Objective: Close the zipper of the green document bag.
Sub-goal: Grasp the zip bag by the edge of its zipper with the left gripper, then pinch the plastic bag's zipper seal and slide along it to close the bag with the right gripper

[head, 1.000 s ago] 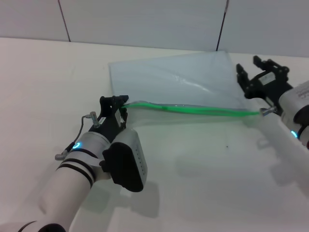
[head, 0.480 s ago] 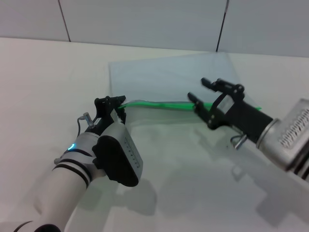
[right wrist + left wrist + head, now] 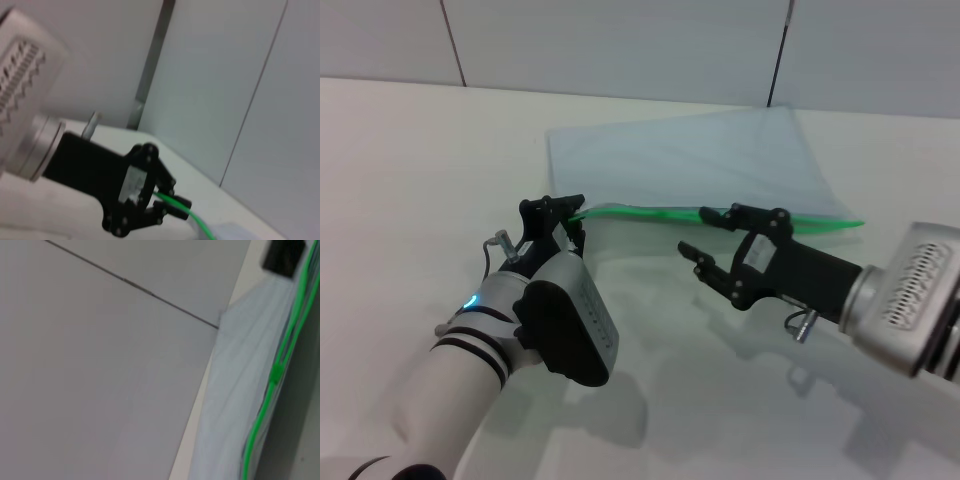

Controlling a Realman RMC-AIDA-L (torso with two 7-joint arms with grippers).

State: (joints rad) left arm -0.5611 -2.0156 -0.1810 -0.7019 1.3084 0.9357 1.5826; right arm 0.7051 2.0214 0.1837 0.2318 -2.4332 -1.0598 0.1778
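Beyond both grippers, the white table (image 3: 410, 180) runs bare toward the wall on the left arm's side, and bare surface also lies on the near side of the two arms. On it lies the green document bag (image 3: 690, 160), a flat pale blue-grey sheet whose far edge sits close to the table's back edge. Its near long edge carries the zipper (image 3: 660, 213), a bright green strip running from the left gripper across to the bag's right corner.

At the strip's left end, the left gripper (image 3: 558, 222) has its black fingers pinched together on the zipper; the right wrist view shows the green strip coming out from between them. Partway along the strip, the right gripper (image 3: 720, 240) reaches in from the right, its fingers spread wide apart, the upper one at the green edge and the lower one over bare table just in front of it.
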